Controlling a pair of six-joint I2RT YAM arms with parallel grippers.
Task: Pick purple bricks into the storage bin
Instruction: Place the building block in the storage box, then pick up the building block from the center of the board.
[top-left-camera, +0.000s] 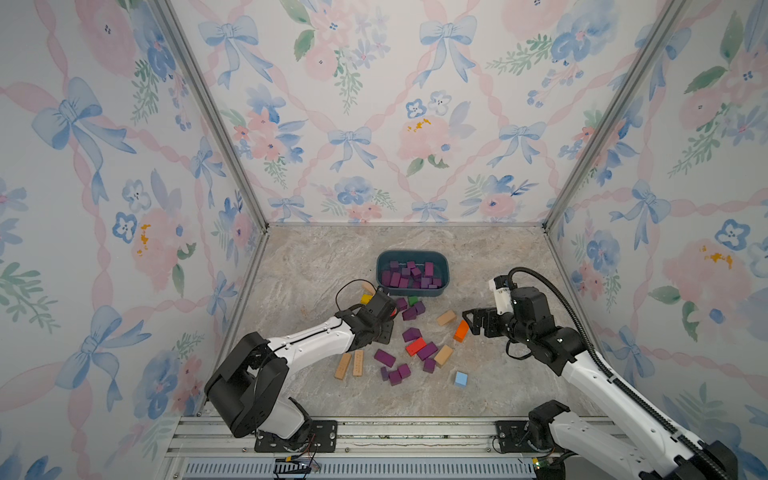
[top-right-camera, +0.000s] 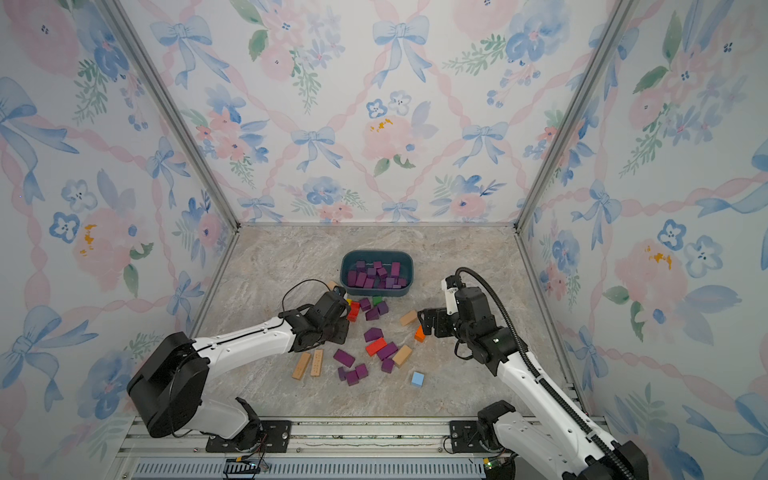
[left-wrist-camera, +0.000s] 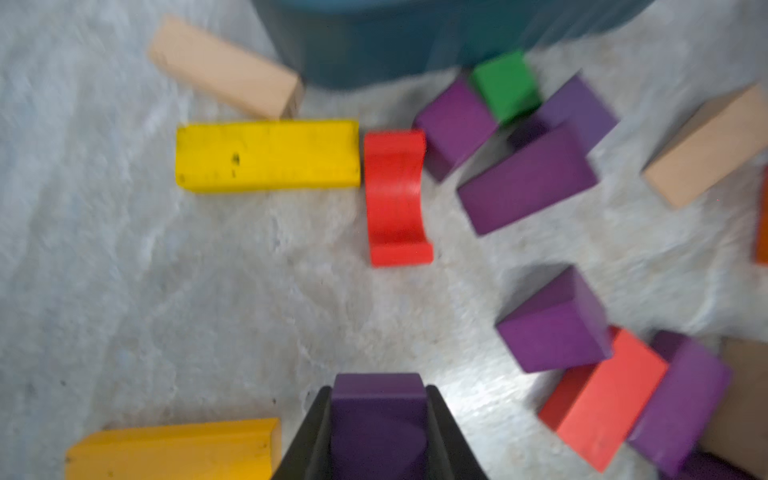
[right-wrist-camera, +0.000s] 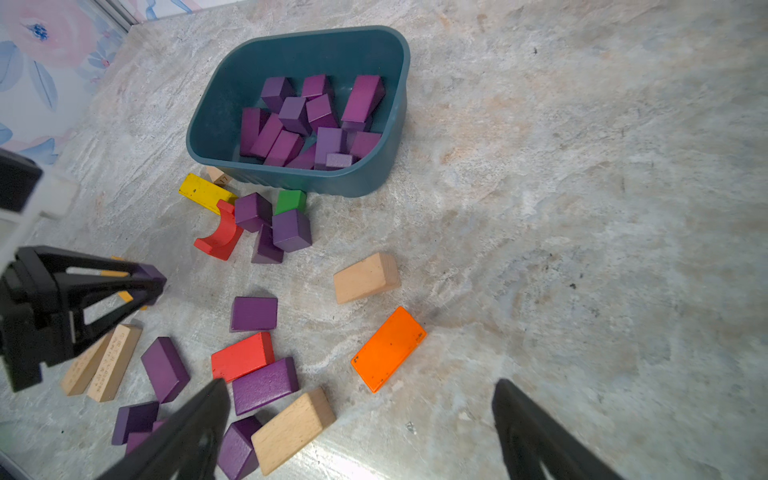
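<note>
purple brick (left-wrist-camera: 379, 428) sits pinched inside the left hand (left-wrist-camera: 379, 392).

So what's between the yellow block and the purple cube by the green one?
A red arch block lies there, between the yellow block and the purple cube; the left wrist view shows it.

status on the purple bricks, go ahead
Left end effector shut on purple brick. Right end effector open, empty. Storage bin part filled; purple bricks loose on table. Red arch lies short of bin.
</note>
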